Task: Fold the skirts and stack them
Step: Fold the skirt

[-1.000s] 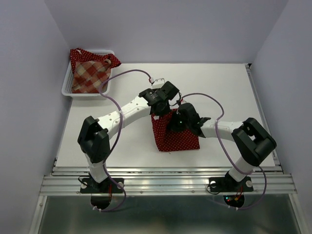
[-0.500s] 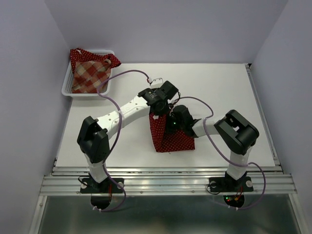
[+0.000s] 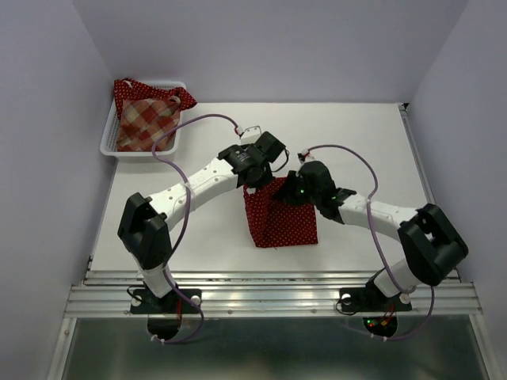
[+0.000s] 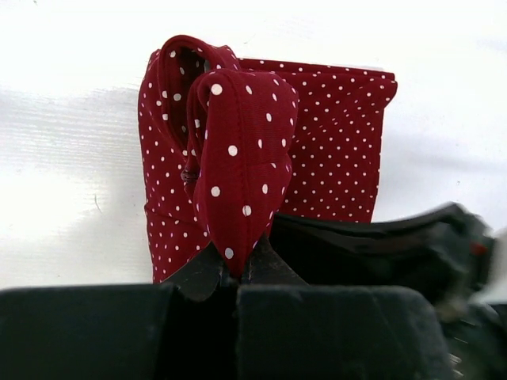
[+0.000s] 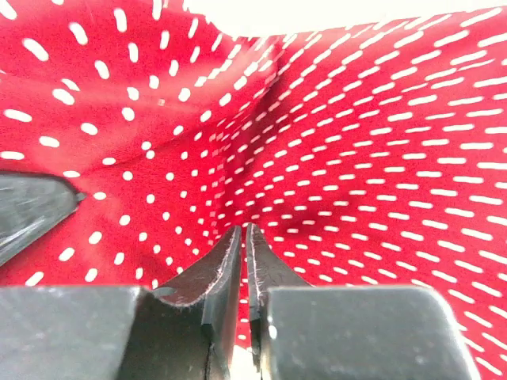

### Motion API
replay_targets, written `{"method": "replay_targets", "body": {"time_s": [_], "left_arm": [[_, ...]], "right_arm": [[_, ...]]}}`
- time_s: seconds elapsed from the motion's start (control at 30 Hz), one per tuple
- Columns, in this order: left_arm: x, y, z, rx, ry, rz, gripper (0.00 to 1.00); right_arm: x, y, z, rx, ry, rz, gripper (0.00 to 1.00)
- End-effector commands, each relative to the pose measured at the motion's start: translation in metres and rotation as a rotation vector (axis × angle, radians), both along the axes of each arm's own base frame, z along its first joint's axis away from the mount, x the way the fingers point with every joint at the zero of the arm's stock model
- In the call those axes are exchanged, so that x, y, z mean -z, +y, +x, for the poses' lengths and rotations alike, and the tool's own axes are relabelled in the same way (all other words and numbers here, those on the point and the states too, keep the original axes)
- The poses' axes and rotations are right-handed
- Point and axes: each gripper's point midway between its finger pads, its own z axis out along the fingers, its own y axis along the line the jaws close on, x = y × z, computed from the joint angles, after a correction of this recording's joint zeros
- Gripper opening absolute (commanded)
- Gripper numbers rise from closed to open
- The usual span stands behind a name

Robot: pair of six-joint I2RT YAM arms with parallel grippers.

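A dark red polka-dot skirt (image 3: 283, 223) lies folded at the table's middle. My left gripper (image 3: 258, 185) is shut on a bunched fold of its far left edge and holds that fold up; in the left wrist view the gripper (image 4: 238, 265) pinches the cloth (image 4: 238, 158). My right gripper (image 3: 290, 195) is near the middle of the skirt's far edge. In the right wrist view its jaws (image 5: 242, 229) are pressed together on the dotted cloth (image 5: 356, 119), which puckers toward their tips. A plaid skirt (image 3: 146, 119) and another polka-dot skirt (image 3: 127, 89) lie in the basket.
A white mesh basket (image 3: 109, 147) stands at the table's far left corner. White table (image 3: 372, 142) stretches to the right and behind the arms. Purple cables loop over both arms. The right arm's black body (image 4: 380, 245) shows in the left wrist view.
The right arm has swung its elbow out to the right, and its gripper has shifted slightly right and away along the skirt's far edge. The left gripper has kept its hold.
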Motion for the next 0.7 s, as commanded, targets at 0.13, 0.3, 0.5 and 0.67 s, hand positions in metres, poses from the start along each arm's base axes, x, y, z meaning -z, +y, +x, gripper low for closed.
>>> {"method": "replay_targets", "body": {"time_s": [0.13, 0.3, 0.5, 0.67], "left_arm": [[-0.018, -0.007, 0.007, 0.002, -0.042, -0.038, 0.00], [-0.022, -0.015, 0.009, 0.016, -0.048, -0.051, 0.00], [-0.018, -0.032, 0.015, 0.044, -0.036, -0.056, 0.00], [-0.025, -0.056, 0.018, 0.082, -0.045, -0.093, 0.00]], "right_arm": [[0.025, -0.085, -0.005, 0.137, 0.051, -0.207, 0.13], [0.054, -0.108, -0.007, 0.139, 0.126, -0.261, 0.13], [0.091, -0.116, -0.016, 0.134, 0.213, -0.330, 0.11], [0.104, -0.122, -0.021, 0.151, 0.254, -0.346, 0.11]]}}
